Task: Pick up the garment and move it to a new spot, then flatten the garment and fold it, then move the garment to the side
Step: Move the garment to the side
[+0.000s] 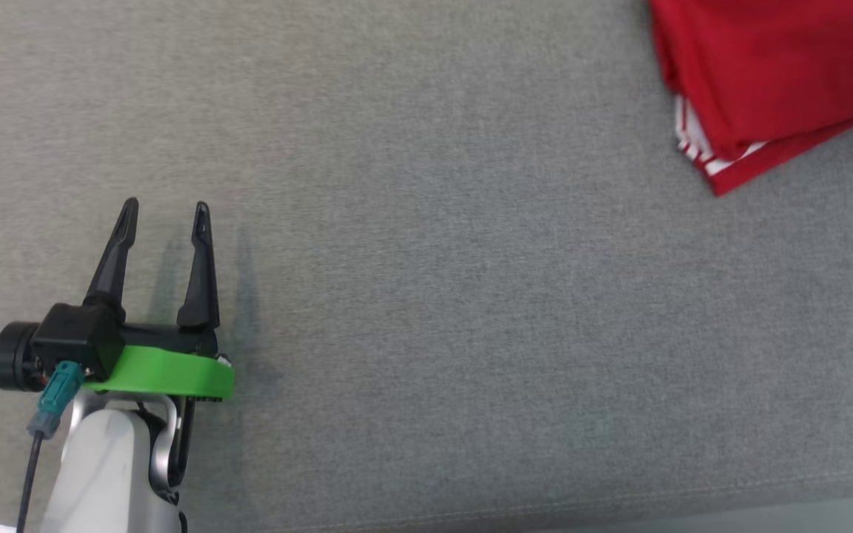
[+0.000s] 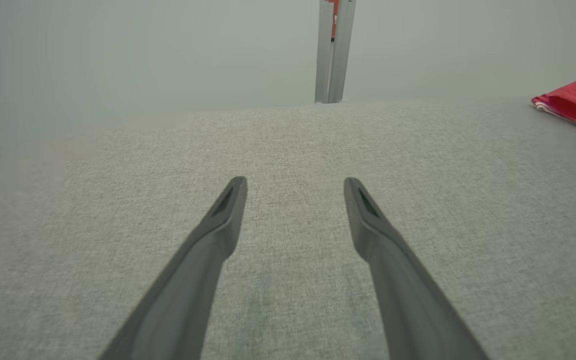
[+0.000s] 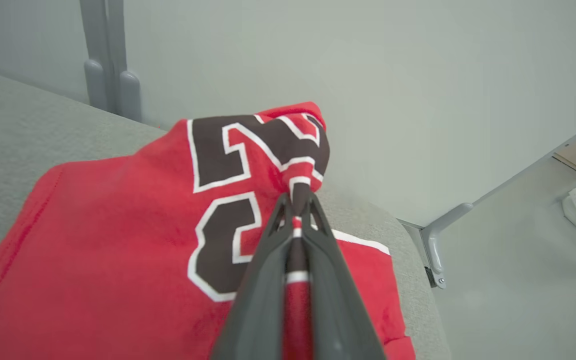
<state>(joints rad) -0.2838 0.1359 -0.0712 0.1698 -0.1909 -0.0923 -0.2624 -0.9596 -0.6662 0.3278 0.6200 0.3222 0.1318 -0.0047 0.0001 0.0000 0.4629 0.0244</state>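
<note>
Right end effector (image 3: pixel 298 201) clamps the red garment (image 3: pixel 118 240); left end effector (image 1: pixel 166 205) gapes empty, well apart.

My left gripper (image 1: pixel 166 204) sits over the near left of the fabric-covered platform (image 1: pixel 471 296), fingers pointing away from me with only the platform between them. The jersey (image 1: pixel 760 66) lies on the platform's far right corner, well apart from that gripper (ahead and off to the right in its own wrist view). My right gripper (image 3: pixel 298 200) is over the jersey, a raised fold pinched between its fingers, the rest spread below and to the left in that wrist view. Behind the platform's far edge stands an upright post (image 2: pixel 334 50), the wall (image 2: pixel 118 50) behind it. Past the platform's edge, rightward in the right wrist view, the floor (image 3: pixel 508 280) lies lower.
</note>
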